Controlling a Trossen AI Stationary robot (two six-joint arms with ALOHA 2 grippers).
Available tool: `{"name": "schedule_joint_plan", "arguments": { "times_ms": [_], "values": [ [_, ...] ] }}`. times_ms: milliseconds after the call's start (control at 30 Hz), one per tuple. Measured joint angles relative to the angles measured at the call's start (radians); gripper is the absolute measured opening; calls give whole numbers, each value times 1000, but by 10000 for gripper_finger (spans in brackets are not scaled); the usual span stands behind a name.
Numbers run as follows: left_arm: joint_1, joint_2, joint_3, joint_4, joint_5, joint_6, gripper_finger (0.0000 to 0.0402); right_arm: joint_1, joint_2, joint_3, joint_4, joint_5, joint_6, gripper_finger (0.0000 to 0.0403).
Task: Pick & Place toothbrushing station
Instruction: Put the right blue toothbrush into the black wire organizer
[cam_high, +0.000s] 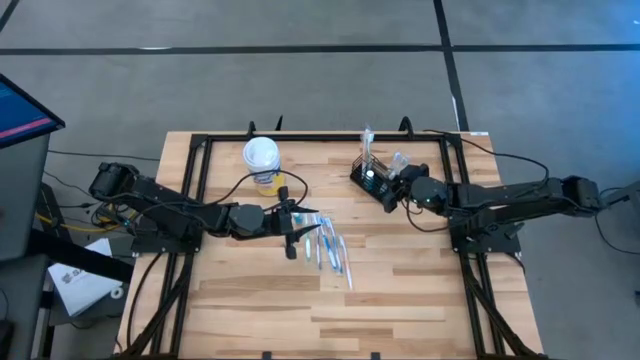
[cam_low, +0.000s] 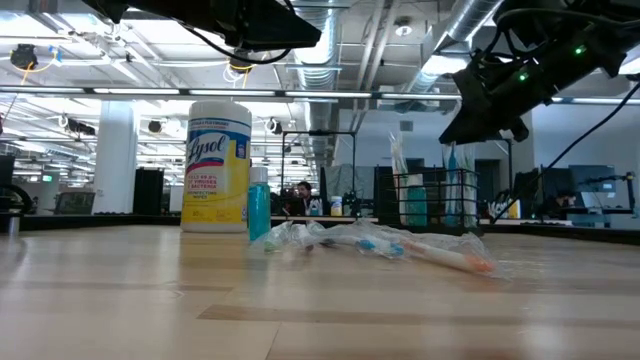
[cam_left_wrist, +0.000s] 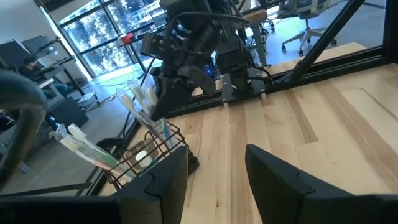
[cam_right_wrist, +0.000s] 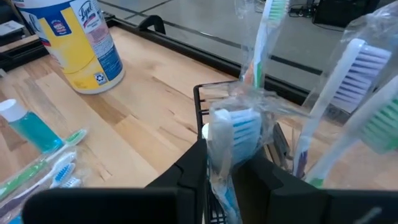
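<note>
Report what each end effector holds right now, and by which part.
Right end effector pinches a wrapped toothbrush just below its bristle head, over the caddy. Left end effector is open, holding nothing.

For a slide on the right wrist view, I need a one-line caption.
Right pincer around a wrapped toothbrush standing in the black wire-mesh caddy, yellow wipes canister behind.
</note>
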Motion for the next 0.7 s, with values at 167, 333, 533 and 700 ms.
{"name": "schedule_joint_plan", "arguments": {
  "times_ms": [167, 333, 533, 700],
  "values": [
    [0, 0, 0, 0, 0, 0, 154, 0, 0, 0, -5, 0, 0, 81],
    [0, 0, 0, -1, 0, 0, 154, 3, 0, 0, -11, 0, -4, 99],
    [0, 0, 0, -3, 0, 0, 154, 21, -47, 2, -13, 0, -31, 109],
    [0, 0, 0, -3, 0, 0, 154, 41, -124, 6, -12, -1, -62, 109]
  ]
}}
